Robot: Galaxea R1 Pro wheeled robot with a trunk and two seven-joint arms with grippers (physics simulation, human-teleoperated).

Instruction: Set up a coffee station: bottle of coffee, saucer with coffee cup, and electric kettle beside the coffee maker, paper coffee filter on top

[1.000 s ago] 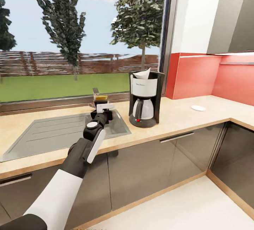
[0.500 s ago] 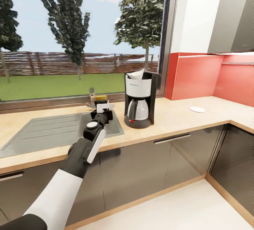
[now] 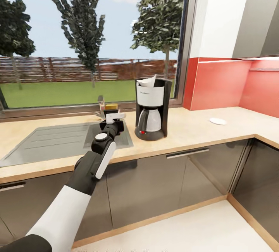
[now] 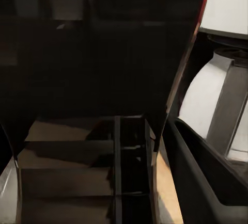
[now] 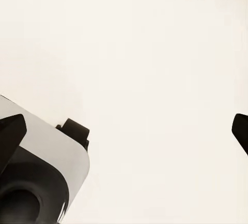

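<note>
We hold the bottle of coffee [image 3: 111,108] in our left gripper [image 3: 113,117], its jaws closed on the dark body just under the yellow cap, which pokes up above the white fingers [image 3: 115,117]; through the left wrist camera the bottle [image 4: 98,53] looms as a dark mass right between the jaws, so close that little detail can be made out. The bottle hangs above the right end of the steel sink [image 3: 58,141], with the tap [image 3: 101,107] just behind it. Just beyond the jaws, on their right side, stands the coffee maker [image 3: 152,108] on the kitchen countertop [image 3: 193,126], apart from the bottle; the left wrist camera catches its pale carafe [image 4: 217,108] near the gripper. The paper coffee filter [image 3: 149,81] sits on top of the coffee maker, its pointed edge standing up. Farther along the countertop, well apart from the jaws, the saucer [image 3: 217,121] lies flat near the red backsplash [image 3: 217,83]. Behind the counter a window [image 3: 89,39] looks out on trees and a fence. Our right gripper [image 5: 124,131] hangs over a pale plain surface, its two dark fingertips [image 5: 10,133] far apart at the edges of the right wrist camera's view, the jaws spread wide and holding nothing.
</note>
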